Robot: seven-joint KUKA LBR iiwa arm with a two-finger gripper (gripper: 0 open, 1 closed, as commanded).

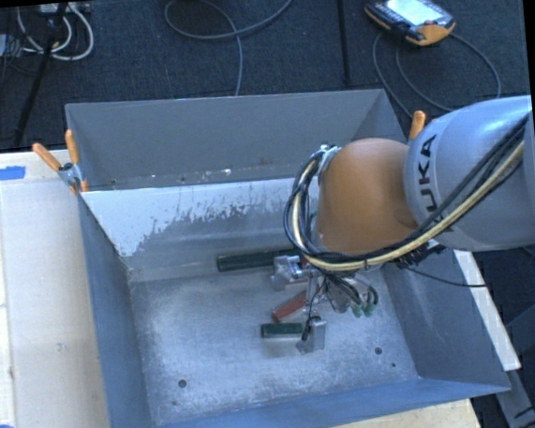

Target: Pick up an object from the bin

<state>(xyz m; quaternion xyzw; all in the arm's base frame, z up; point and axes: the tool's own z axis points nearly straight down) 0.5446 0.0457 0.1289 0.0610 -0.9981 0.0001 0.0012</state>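
My gripper (310, 334) reaches down to the bin floor right of the middle, under the orange wrist cover. Its tip stands against the right end of a small dark green flat block (279, 330) lying on the floor. Just above that block a short reddish-brown piece (289, 305) lies slanted, partly hidden by the gripper's body. Further back, a long dark bar (248, 260) lies crosswise near the foot of the back wall, its right end going under the wrist.
The arm comes in over the bin's right wall, and its cover and cables hide the floor at the right. Bare grey floor stretches to the left and towards the front wall.
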